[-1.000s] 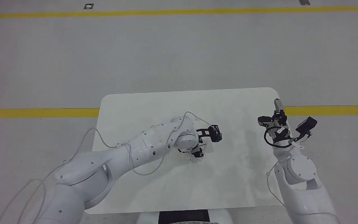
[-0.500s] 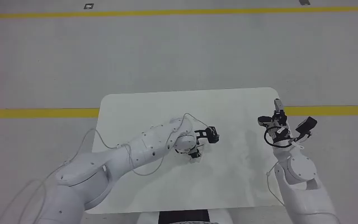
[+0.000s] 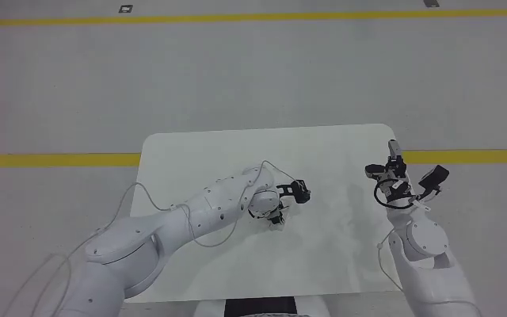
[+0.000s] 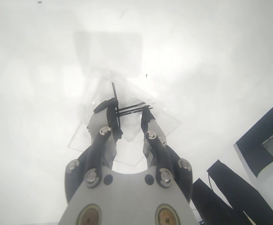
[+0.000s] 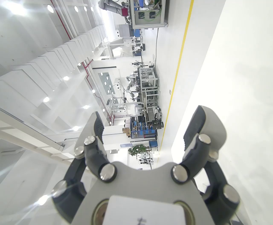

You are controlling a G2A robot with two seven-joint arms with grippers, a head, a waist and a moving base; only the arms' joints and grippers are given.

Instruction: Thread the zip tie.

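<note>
Zip tie (image 4: 134, 109) on clear plate (image 4: 162, 125), ungrasped; left gripper (image 4: 129, 106), astride it, is closing. Right gripper (image 5: 147, 116) spread.

An industrial hall: yellow floor lines (image 3: 238, 17), machine racks (image 5: 149, 12), rows of ceiling lights (image 5: 45, 99).

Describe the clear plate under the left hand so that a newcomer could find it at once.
Start at the white table; near its middle the left hand points down at it. Just under it lies the clear plate, flat and four-cornered. It is see-through, marked only by its edges, with thin black zip ties across it.
</note>
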